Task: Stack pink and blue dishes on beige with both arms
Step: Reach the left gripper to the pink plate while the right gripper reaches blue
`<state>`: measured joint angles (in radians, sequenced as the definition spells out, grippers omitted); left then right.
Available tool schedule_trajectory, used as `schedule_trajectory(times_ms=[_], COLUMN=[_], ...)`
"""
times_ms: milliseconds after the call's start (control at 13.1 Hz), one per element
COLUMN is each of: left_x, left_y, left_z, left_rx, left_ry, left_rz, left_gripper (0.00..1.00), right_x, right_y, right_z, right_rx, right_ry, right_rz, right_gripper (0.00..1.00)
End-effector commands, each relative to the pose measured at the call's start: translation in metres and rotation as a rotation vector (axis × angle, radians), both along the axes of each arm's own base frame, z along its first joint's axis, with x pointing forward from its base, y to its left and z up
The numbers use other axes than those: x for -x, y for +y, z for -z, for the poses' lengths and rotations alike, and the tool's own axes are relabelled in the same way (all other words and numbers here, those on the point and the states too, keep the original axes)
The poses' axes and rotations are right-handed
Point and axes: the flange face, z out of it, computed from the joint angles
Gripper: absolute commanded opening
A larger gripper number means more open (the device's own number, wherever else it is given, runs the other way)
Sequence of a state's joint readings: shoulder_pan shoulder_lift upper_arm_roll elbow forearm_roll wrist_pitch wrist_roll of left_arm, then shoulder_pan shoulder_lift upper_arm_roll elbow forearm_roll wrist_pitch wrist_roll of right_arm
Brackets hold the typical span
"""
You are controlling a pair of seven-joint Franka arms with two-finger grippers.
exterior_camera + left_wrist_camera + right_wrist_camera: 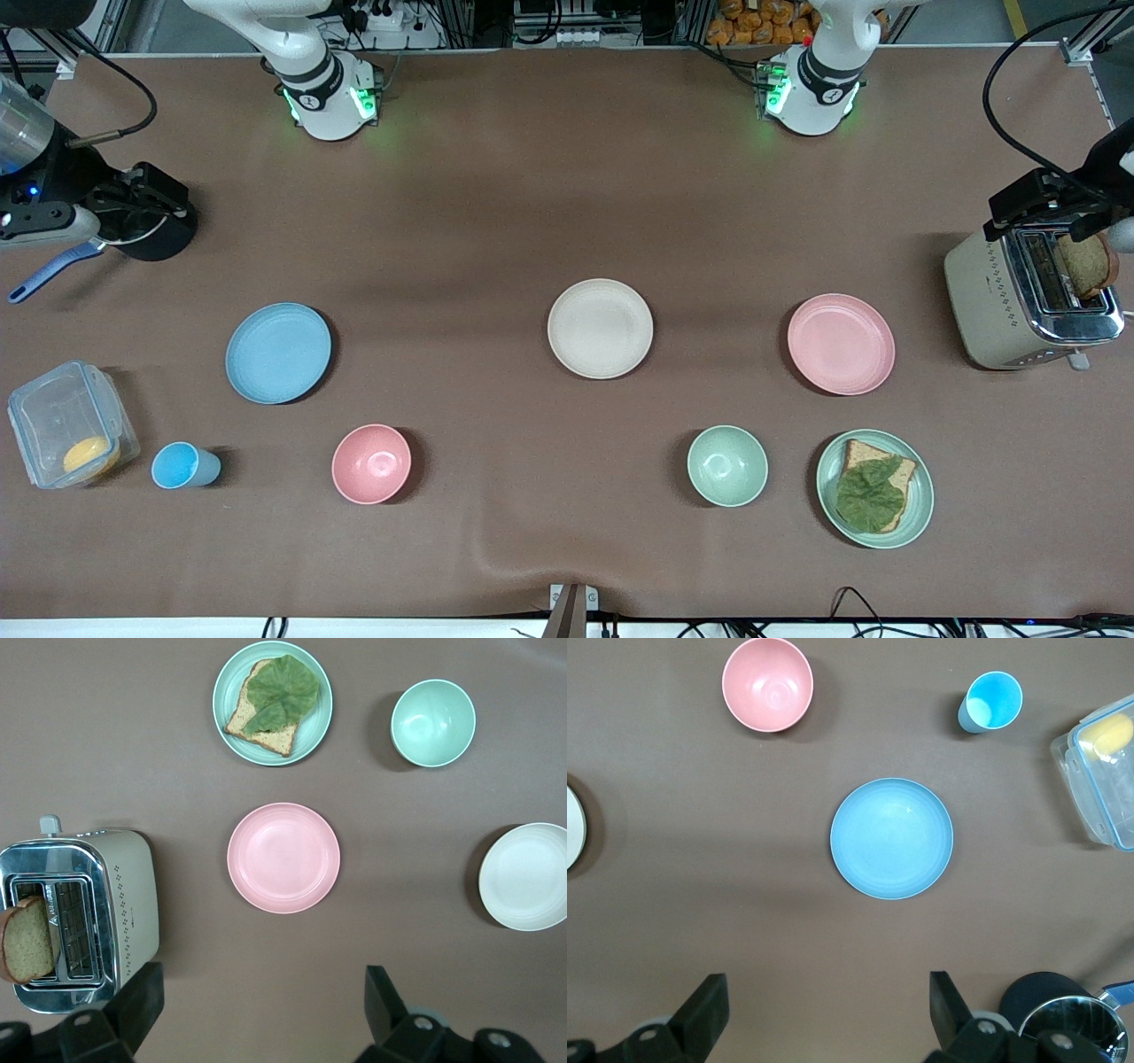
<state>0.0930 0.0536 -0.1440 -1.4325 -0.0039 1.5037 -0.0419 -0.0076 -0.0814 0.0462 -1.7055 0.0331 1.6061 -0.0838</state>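
Observation:
The cream-beige plate (600,328) lies mid-table. A pale pink plate (841,343) lies toward the left arm's end and a light blue plate (278,352) toward the right arm's end, each apart from the beige one. My left gripper (1032,202) hangs open and empty high over the toaster; in its wrist view the left gripper (263,973) looks down on the pink plate (283,857) and the beige plate (524,875). My right gripper (142,199) is also open and empty, up over a black pot; the right gripper (828,979) sees the blue plate (891,838) below.
A toaster (1001,301) holds a bread slice (1085,266). Nearer the front camera stand a green plate (921,496) with bread and lettuce, a green bowl (727,465), a pink bowl (371,463), a blue cup (182,465) and a clear box (66,425). A black pot (164,237) sits under the right gripper.

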Motion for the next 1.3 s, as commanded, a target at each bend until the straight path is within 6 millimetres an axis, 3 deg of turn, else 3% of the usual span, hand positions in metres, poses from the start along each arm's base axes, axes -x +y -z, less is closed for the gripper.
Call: schedule_trajectory(times_ms=[0,229,305,381,533,686,838,914,1067,1219], left_x=[0.006,0.004,0.001,-0.002,-0.008,-0.011,-0.006,-0.004,-0.006,-0.013], left_y=[-0.002,0.015,0.017,0.016,0.025,0.057,0.089,0.102,0.106,0.112], left_z=[-0.004,-0.004,0.003,0.024,0.085,0.153,0.233,0.271,0.334,0.385], left_rx=[-0.014,-0.115,-0.117,-0.107,-0.120,-0.102,-0.083,-0.068,-0.045,-0.020], left_ry=[-0.006,-0.010,0.006,0.053,0.088,0.074,0.045,0.026,0.019,0.016], left_rz=[0.001,-0.009,0.011,0.011,-0.011,-0.083,-0.151,-0.171,-0.194,-0.244], left_gripper=[1.00,1.00,1.00,1.00,1.00,1.00,1.00,1.00,1.00,1.00], right_x=[0.001,-0.001,-0.002,-0.003,-0.005,-0.009,-0.015,-0.019,-0.032,-0.047], right_y=[-0.002,-0.004,-0.004,-0.004,-0.004,-0.011,-0.023,-0.032,-0.048,-0.076], right_z=[0.004,0.009,0.011,0.012,0.017,0.025,0.040,0.050,0.078,0.115], right_rx=[0.008,0.006,0.006,0.006,0.008,0.006,0.004,0.001,-0.005,-0.019], right_ry=[0.008,0.017,0.020,0.022,0.031,0.048,0.077,0.095,0.134,0.173], right_rz=[0.002,0.006,0.006,0.006,0.005,0.018,0.039,0.053,0.081,0.128], right_gripper=[1.00,1.00,1.00,1.00,1.00,1.00,1.00,1.00,1.00,1.00])
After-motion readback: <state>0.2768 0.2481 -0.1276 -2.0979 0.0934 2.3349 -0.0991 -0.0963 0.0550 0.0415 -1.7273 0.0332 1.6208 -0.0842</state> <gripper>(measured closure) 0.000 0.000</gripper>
